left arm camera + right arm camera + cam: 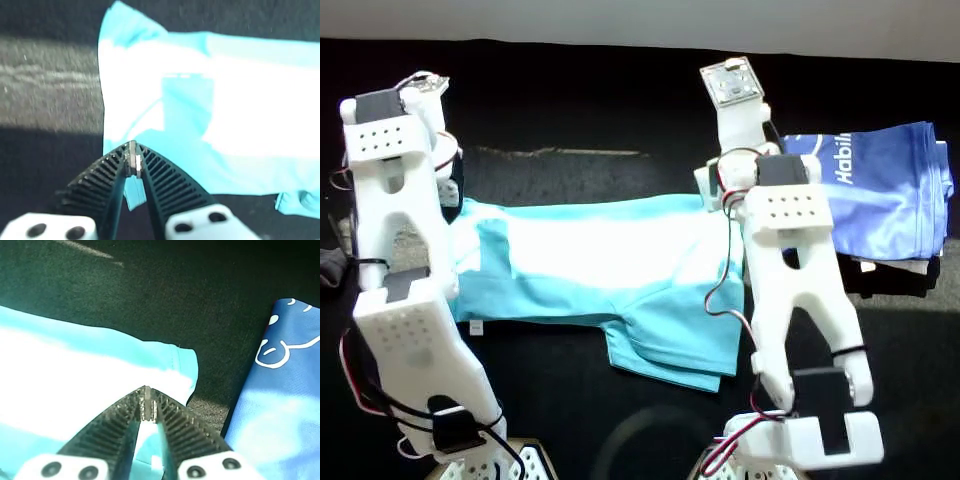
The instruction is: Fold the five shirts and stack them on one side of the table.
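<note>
turquoise shirt [620, 270] flat mid-table, part-folded | left gripper [133, 162] clamped on its left edge | right gripper [149, 407] shut and empty above its right side | folded blue shirt [885, 190] tops stack, far right

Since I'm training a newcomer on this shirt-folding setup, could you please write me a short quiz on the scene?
1. True or false: the left pincer is wide open.
2. How does the turquoise shirt lie? A) spread out flat B) folded on the stack C) crumpled in a ball
3. Which pincer is nearer the folded blue shirt?
Key: 1 false; 2 A; 3 the right pincer.
</note>
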You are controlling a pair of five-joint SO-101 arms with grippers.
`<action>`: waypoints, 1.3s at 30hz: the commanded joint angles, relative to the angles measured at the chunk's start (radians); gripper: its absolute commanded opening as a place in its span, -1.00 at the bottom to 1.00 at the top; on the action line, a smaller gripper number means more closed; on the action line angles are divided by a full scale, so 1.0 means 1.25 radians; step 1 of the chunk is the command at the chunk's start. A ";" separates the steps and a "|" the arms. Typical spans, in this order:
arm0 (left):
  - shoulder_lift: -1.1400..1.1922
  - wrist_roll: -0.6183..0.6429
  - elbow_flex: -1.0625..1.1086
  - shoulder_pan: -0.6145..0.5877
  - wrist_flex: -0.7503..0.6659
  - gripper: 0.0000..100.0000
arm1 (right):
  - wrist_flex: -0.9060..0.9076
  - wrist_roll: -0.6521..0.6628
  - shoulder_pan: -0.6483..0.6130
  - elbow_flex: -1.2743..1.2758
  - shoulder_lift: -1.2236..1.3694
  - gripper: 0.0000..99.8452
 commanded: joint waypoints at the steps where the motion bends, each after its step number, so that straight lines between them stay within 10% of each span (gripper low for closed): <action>1: -0.219 0.007 0.277 -0.007 0.004 -0.94 | 0.020 -0.004 -0.018 0.052 -0.123 -0.99; 11: -0.381 0.006 0.759 -0.121 -0.312 -0.76 | 0.100 -0.004 -0.021 0.099 -0.180 -0.99; 39: -0.381 0.007 0.713 -0.080 -0.388 -0.98 | 0.099 -0.005 -0.021 0.102 -0.181 -0.99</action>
